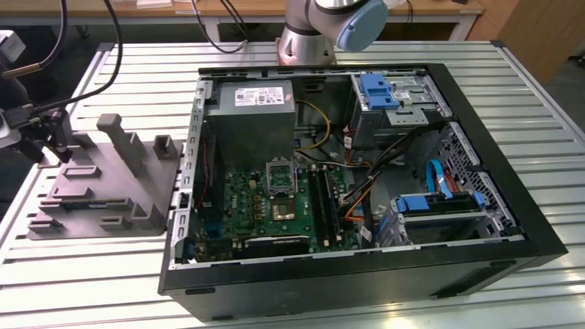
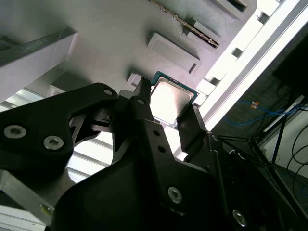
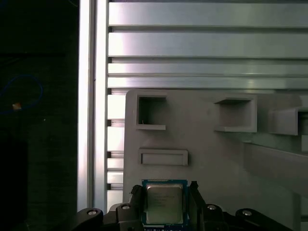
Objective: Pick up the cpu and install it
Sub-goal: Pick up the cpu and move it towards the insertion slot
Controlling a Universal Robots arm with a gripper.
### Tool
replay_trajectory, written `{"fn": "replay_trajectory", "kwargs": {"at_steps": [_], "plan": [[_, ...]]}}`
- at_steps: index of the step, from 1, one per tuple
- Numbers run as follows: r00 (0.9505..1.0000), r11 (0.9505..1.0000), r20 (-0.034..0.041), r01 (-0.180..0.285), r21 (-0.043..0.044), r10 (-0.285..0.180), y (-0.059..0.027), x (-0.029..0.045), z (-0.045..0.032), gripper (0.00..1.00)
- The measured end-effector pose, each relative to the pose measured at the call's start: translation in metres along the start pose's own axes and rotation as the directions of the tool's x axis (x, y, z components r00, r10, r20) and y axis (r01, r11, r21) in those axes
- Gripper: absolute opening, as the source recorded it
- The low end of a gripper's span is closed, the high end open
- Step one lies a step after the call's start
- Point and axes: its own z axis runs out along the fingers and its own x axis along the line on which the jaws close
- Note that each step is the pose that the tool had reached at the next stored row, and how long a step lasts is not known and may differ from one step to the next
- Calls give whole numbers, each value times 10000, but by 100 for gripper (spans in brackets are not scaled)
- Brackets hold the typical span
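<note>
In the exterior view, the black gripper [image 1: 60, 152] hangs at a corner of the grey plastic tray [image 1: 87, 226] with upright posts. In the second wrist view, its jaws pinch the thin silvery square cpu [image 2: 171, 98] over the tray. In the first wrist view, the grip looks centred on opposite edges, and holding the chip level probably matters most.

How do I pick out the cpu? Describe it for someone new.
Find the grey plastic tray at the exterior view's left of the open computer case. In both wrist views the cpu is near the tray's edge, at the gripper. It is the lone flat silvery square with a blue-green rim among grey moulded pockets.
</note>
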Motion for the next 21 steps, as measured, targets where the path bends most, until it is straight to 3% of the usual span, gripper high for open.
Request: {"fn": "replay_trajectory", "kwargs": {"at_steps": [21], "plan": [[10000, 10000, 1, 0, 0, 0, 2, 0, -59, 47]]}}
